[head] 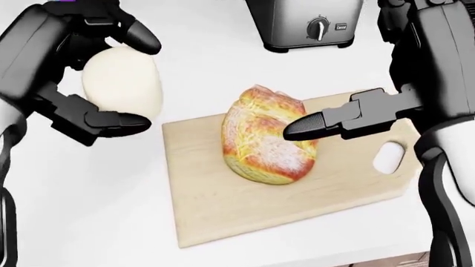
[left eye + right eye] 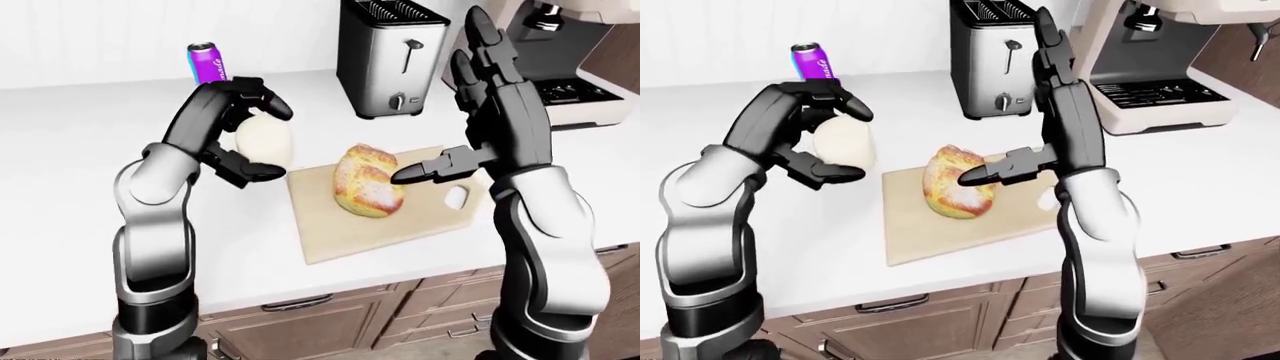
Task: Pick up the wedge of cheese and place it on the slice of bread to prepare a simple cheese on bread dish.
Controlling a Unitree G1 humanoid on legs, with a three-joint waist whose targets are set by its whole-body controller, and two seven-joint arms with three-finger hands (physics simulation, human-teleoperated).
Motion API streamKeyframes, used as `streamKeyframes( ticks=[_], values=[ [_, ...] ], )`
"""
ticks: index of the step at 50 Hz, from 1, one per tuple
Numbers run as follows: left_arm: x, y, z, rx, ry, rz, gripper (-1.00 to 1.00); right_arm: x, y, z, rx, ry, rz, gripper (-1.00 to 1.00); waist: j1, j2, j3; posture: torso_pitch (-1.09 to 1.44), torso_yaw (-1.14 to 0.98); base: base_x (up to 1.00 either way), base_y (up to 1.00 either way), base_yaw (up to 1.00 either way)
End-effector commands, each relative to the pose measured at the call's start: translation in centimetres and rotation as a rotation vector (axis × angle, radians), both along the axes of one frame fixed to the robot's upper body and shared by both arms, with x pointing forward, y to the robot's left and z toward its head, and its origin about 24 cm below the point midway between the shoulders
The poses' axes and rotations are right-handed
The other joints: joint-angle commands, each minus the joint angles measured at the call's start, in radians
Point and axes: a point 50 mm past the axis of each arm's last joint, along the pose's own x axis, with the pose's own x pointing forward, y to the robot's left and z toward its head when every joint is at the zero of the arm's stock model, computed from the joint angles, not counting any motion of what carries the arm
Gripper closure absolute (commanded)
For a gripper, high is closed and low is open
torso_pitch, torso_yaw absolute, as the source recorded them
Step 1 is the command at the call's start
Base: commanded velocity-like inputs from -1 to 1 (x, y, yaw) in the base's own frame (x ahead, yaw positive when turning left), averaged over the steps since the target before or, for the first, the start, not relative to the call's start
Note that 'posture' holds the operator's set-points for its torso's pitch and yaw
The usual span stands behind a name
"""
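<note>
So the cheese (image 1: 122, 86) is already up off the counter (image 2: 80, 142), sitting in the left hand (image 2: 225, 131). It's a pale rounded lump more than a real wedge, with its long axis roughly upright, maybe tipped a bit. The fingers are closed round it: two curl over the top and the thumb hooks in underneath, so it looks properly gripped.

The bread (image 1: 267, 136) sits on the board (image 1: 223, 206), toward the board's upper middle in the head view. It's a chunky golden piece standing on edge-ish, with its broad crusty face tilted toward the camera.

The relation that matters: the bread lies to the right of the cheese and a little lower in the head view, with a strip of bare counter plus the board's left edge between them. So I'd guess the coming move is a sideways carry to the right, then a lowering onto the bread's top. The left hand is the one doing it, obviously, since it's got the cheese.

The thing I'd watch is the right hand (image 2: 490, 112). It's held upright with its fingers spread straight up, holding nothing, but its thumb pokes out leftward and the tip overlaps the bread's right side in all three views. I can't tell whether it's touching or just hovering above. Either way it's near the drop spot, so it could get in the way.

The toaster (image 2: 393, 56) and the can (image 2: 208, 62) are well clear at the top.
</note>
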Motion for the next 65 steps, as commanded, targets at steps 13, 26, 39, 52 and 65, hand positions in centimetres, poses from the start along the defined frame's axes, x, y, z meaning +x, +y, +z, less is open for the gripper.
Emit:
streamKeyframes(
  ticks=[13,26,39,52,65],
  values=[
    [-0.1,-4.7,5.6,-0.023,-0.139,-0.131,0.36,-1.9,-0.7,0.7,0.006,-0.081,-0.032,-1.0,0.001,-0.011,-0.017,0.0,0.0,0.0,0.0,0.0],
    [-1.6,-9.1,6.6,-0.037,-0.148,-0.271,0.36,-2.9,-1.1,0.4,0.012,-0.083,-0.051,-1.0,0.002,-0.022,-0.012,0.0,0.0,0.0,0.0,0.0],
    [-2.9,-11.7,6.1,-0.025,-0.141,-0.356,0.37,-3.3,-1.2,0.4,0.014,-0.081,-0.058,-1.0,0.005,-0.032,-0.011,0.0,0.0,0.0,0.0,0.0],
    [-2.0,-12.8,6.3,-0.017,-0.146,-0.381,0.39,-3.9,-1.6,0.3,0.011,-0.078,-0.074,-1.0,0.007,-0.038,-0.012,0.0,0.0,0.0,0.0,0.0],
    [-1.2,-13.4,5.2,-0.009,-0.124,-0.381,0.39,-4.3,-1.8,0.6,0.009,-0.082,-0.078,-1.0,0.007,-0.039,-0.014,0.0,0.0,0.0,0.0,0.0]
  ],
)
